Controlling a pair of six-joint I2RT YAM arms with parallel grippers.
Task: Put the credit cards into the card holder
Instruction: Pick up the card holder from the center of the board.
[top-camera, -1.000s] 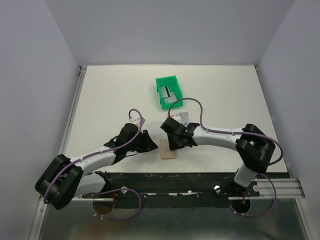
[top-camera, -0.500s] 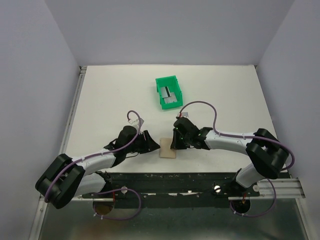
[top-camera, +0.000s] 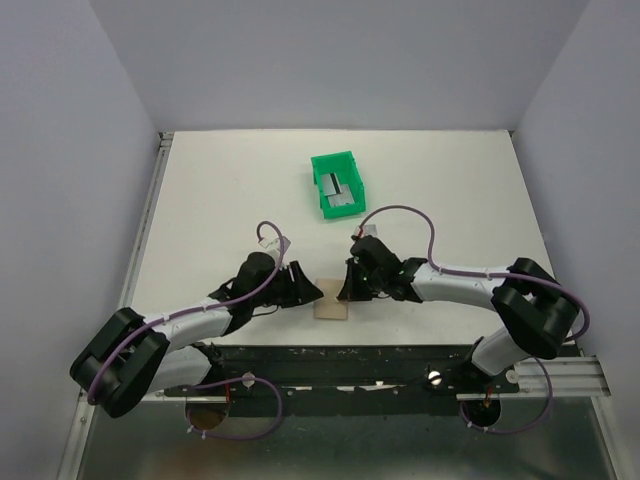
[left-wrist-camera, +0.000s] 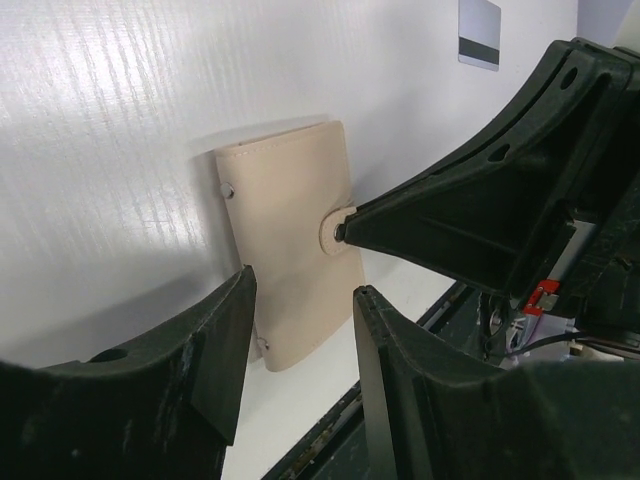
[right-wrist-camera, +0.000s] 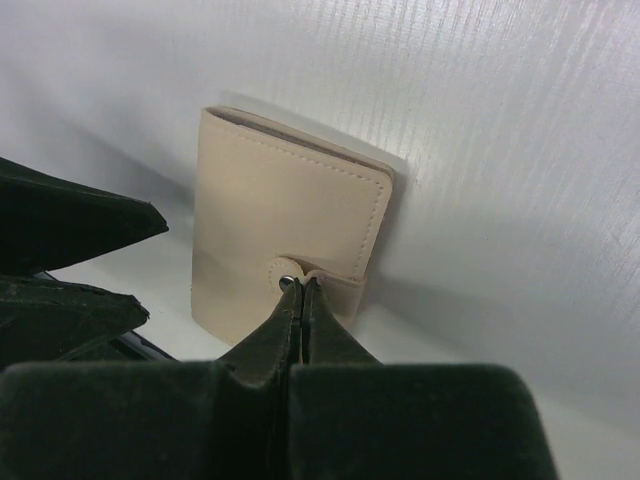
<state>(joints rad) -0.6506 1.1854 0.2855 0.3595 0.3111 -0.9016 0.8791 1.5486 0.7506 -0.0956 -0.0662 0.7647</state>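
The card holder (right-wrist-camera: 285, 235) is lying closed on the counter (top-camera: 220, 200) near its front edge. The right tool (right-wrist-camera: 300, 292) is holding its fingers together with the tips at the snap tab (right-wrist-camera: 292, 275), probably to pull the flap open, though I cannot tell whether the tab is actually pinched. The left tool (left-wrist-camera: 302, 295) is hovering just beside the opposite edge, fingers apart, seemingly to steady the body, while the credit cards (top-camera: 340, 192) are sitting well apart in the green bin (top-camera: 322, 170) and one striped card (left-wrist-camera: 478, 35) is lying loose.
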